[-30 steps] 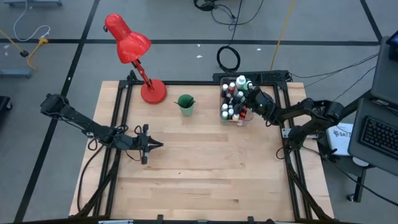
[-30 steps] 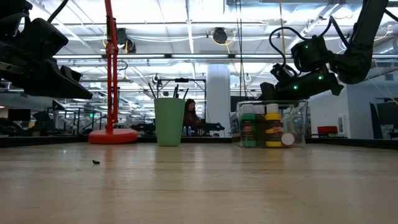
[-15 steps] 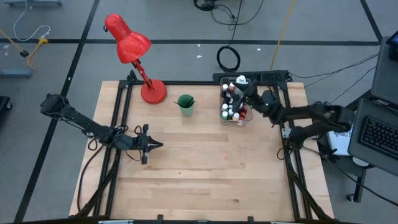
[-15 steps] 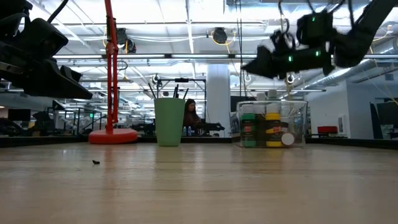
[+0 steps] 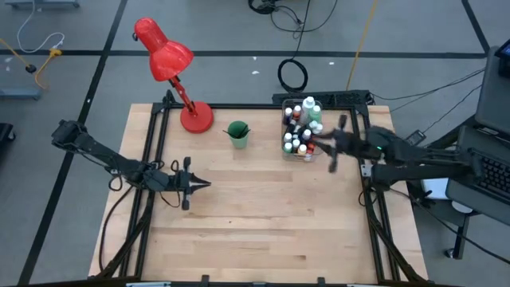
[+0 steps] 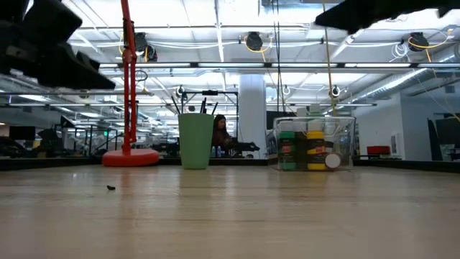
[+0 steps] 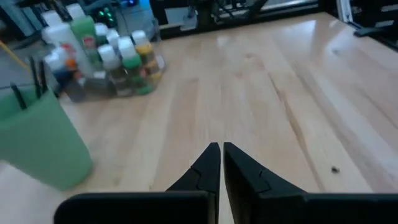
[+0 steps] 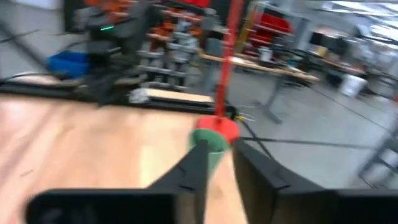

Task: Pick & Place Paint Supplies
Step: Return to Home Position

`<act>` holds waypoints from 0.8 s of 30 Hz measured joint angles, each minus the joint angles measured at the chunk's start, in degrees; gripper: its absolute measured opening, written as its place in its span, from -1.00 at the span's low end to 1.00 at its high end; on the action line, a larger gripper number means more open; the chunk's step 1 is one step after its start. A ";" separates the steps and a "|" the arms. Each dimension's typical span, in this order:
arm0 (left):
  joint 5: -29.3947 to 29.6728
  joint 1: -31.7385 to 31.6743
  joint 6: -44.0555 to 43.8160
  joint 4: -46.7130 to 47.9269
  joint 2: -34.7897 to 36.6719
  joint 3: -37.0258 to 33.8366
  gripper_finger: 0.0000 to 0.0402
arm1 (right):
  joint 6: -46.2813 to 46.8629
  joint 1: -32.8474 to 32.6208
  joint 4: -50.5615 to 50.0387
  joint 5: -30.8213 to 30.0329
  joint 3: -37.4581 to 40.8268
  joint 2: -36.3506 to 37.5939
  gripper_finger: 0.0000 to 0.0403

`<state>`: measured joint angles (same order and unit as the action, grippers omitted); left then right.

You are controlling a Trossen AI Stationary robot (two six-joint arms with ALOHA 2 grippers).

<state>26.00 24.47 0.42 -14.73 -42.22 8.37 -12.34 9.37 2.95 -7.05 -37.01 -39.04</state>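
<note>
Small white-capped paint bottles and two taller bottles [image 5: 307, 110] stand inside a clear bin [image 5: 299, 132] at the table's far right, also in the low view [image 6: 314, 144] and the left wrist view [image 7: 106, 59]. Dark-handled brushes [image 6: 205, 106] stick up out of a green cup [image 5: 237, 133]. My right gripper [image 8: 219, 155], blurred, hangs high just on the near side of the bin [image 5: 313, 147], pointing level toward the table's left, with a narrow gap and nothing in it. My left gripper [image 7: 221, 149] is shut and empty over the table's left middle [image 5: 204, 185].
A red desk lamp [image 5: 171, 64] stands on its round base [image 5: 196, 118] at the far left, next to the green cup [image 6: 195, 140]. A small dark speck [image 6: 110, 188] lies on the bare wood. Black rails [image 5: 370, 191] run along the table's sides.
My right gripper has risen fast from over the bin, out of the top of the low view, drawn back toward the table's near and right side and tipped up to level. My left gripper has risen slightly. The bin and bottles have stayed put.
</note>
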 joint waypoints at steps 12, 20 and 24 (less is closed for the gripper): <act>5.55 -4.64 11.96 26.81 13.15 20.79 -0.99 | -2.54 -10.87 -13.46 -0.50 9.18 20.13 -0.99; -18.86 -23.03 23.00 20.69 24.11 19.16 -0.99 | -6.73 -4.30 -3.84 12.40 18.26 22.78 -1.00; -27.53 -34.13 20.70 18.63 22.42 15.94 -1.00 | -2.87 2.48 0.88 20.75 21.61 22.16 -1.00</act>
<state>-1.53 -9.66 21.12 3.90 -19.79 24.31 -15.20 11.85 3.83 13.70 -15.41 -16.88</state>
